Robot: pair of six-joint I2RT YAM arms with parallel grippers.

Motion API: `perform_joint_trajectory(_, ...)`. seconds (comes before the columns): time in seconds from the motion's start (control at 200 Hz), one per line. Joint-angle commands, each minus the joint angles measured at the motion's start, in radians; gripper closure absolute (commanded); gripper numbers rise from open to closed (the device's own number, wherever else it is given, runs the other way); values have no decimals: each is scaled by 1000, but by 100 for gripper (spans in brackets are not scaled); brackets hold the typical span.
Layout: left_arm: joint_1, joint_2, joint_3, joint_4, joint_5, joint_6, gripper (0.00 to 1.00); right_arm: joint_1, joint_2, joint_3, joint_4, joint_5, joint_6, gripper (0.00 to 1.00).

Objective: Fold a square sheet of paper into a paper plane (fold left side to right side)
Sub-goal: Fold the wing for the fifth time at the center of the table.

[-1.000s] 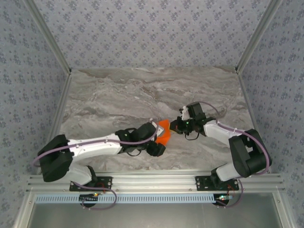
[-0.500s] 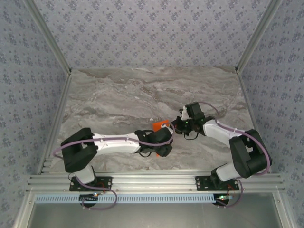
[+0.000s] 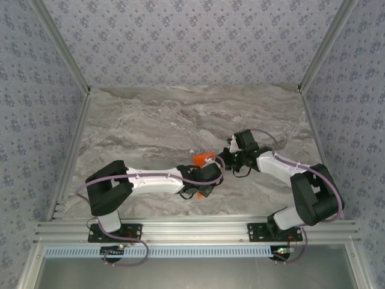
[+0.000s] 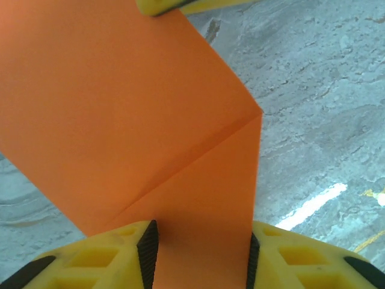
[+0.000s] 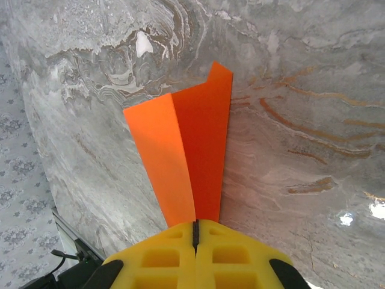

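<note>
The square sheet of paper [image 3: 203,159] is bright orange and partly folded, held up just off the marble table between the two arms. My right gripper [image 5: 195,232] is shut on one end of the paper [image 5: 192,150], whose two panels fan out from the closed pads in a shallow V. The left gripper [image 4: 201,259] comes in from the near side; its jaws stand apart with a creased flap of the paper [image 4: 120,102] running between the pads [image 4: 148,253]. A yellow fingertip [image 4: 180,5] of the right gripper shows at the sheet's far edge.
The grey marble table [image 3: 150,120] spreads out behind and to both sides of the arms. Aluminium frame posts [image 3: 75,144] and patterned walls bound it left, right and back. The rail [image 3: 192,227] with both arm bases runs along the near edge.
The left arm has swung its elbow rightward and brought its gripper in over the paper, with the jaws narrowing. Less orange shows from above. The right arm has stayed put.
</note>
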Motion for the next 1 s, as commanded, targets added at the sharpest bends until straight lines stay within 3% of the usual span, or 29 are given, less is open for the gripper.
perform_joint_trajectory(0.0,-14,22,40,-43,-31,-4,61,6,-11,29,-41,23,0,100)
perform_joint_trajectory(0.43,-13,22,44,-37,-26,-17,80,7,-10,46,-61,24,-40,100)
perform_joint_trajectory(0.585,4,9,33,1,21,-37,87,-1,-56,44,-65,43,-79,81)
perform_joint_trajectory(0.794,73,-53,-43,139,174,-83,88,-85,-220,1,-150,124,-148,45)
perform_joint_trajectory(0.904,110,-66,-78,231,281,-114,88,-155,-281,-46,-164,104,-167,35)
perform_joint_trajectory(0.994,138,-61,-95,286,349,-138,88,-188,-307,-80,-175,91,-208,32)
